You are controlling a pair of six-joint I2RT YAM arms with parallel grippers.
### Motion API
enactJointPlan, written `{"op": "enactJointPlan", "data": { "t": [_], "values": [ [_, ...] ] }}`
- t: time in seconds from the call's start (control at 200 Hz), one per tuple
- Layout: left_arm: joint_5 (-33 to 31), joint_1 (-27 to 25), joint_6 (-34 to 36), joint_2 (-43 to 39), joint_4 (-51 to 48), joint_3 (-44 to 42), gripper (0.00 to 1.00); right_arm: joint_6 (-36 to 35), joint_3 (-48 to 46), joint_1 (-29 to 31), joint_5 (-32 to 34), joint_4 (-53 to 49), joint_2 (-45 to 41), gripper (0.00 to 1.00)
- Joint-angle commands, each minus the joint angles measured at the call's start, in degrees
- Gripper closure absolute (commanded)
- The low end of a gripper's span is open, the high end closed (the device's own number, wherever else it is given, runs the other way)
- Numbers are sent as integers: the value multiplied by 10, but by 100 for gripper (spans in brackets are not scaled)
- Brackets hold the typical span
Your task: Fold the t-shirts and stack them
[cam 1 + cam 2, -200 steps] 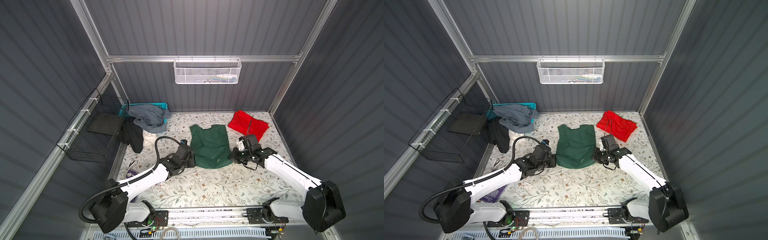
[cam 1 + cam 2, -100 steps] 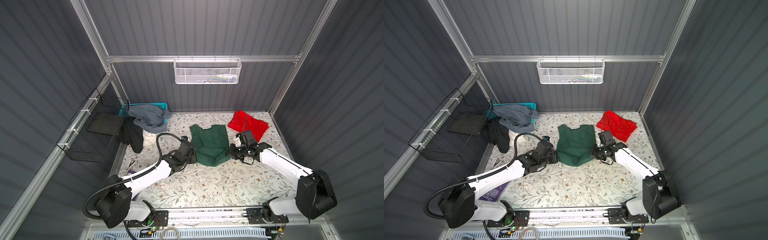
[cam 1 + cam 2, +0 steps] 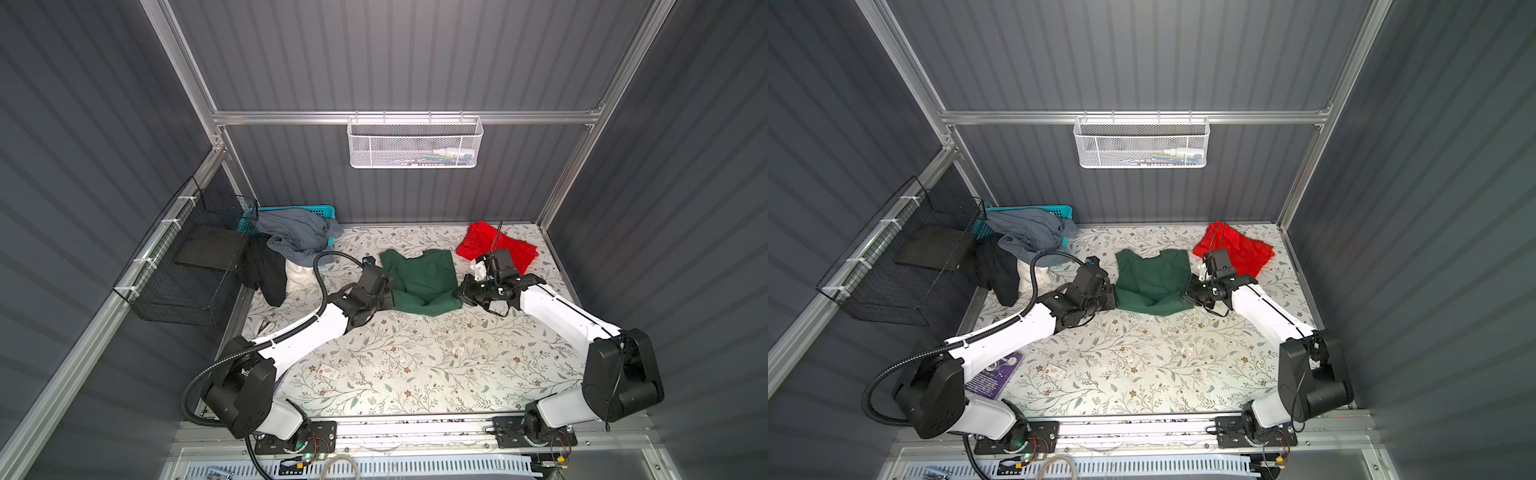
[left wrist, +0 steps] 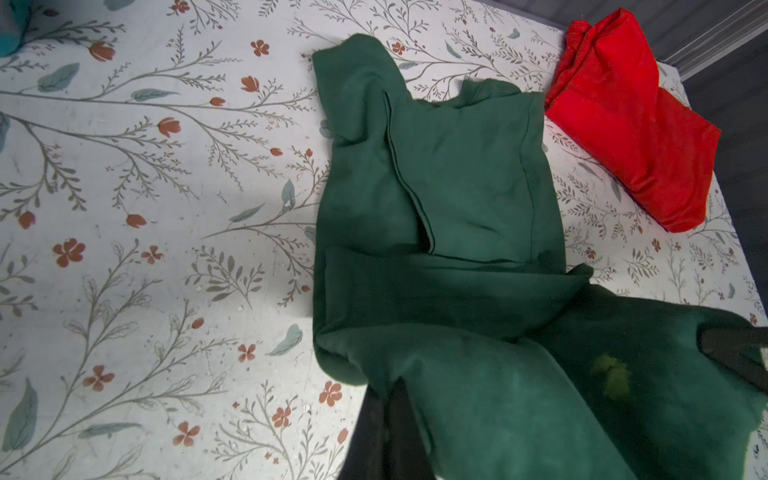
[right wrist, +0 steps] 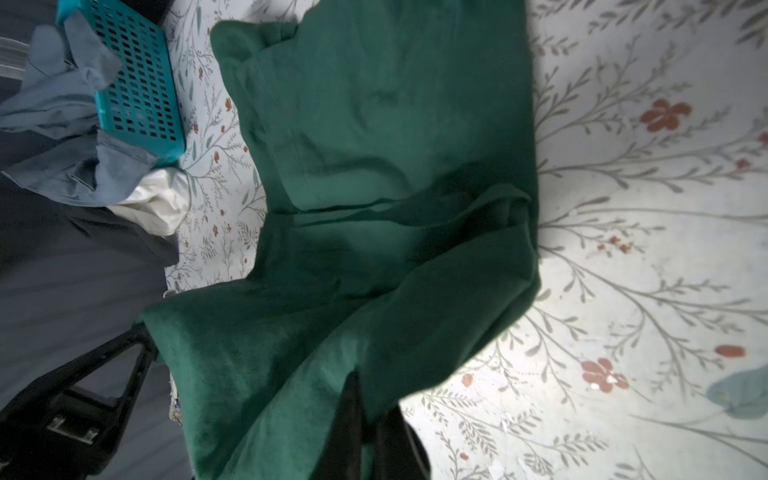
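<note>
since a second ago both arms have pushed further back. the big dark green cotton t-shirt (image 3: 419,274) lay flat and long then. now its near hem is lifted and carried toward the collar, so it looks shorter in both top views. the left gripper (image 3: 391,298) and right gripper (image 3: 459,291) are each pinched tight on a near corner of that hem, one per side. the folded bright red t-shirt (image 3: 496,249) hasn't budged, back right on the floral-print table cover (image 3: 415,361), just beside the green one.

hard bits: the fingertips are mostly swallowed by cloth in the wrist views, just dark wedges cut off at the frame edge. there's a yellowish smudge (image 4: 611,374) on the lifted fabric, can't tell what it is.

the green shirt itself sits mid-table, collar away from the arms, a flap folded in along one side. the lifted half sags between the two grips, softly wrinkled.
</note>
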Motion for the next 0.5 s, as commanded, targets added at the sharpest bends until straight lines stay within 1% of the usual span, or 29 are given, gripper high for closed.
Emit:
{"op": "enactJointPlan", "data": {
  "t": [0.0,0.235,0.495],
  "values": [
    [-5,13,30,16,-5,43,100,-12,32,-13,-17,24,11,100],
    [3,36,60,65,-8,108,100,-8,90,-28,-34,41,57,100],
    [1,50,74,100,-2,135,100,-10,140,-40,-40,43,112,100]
  ]
}}
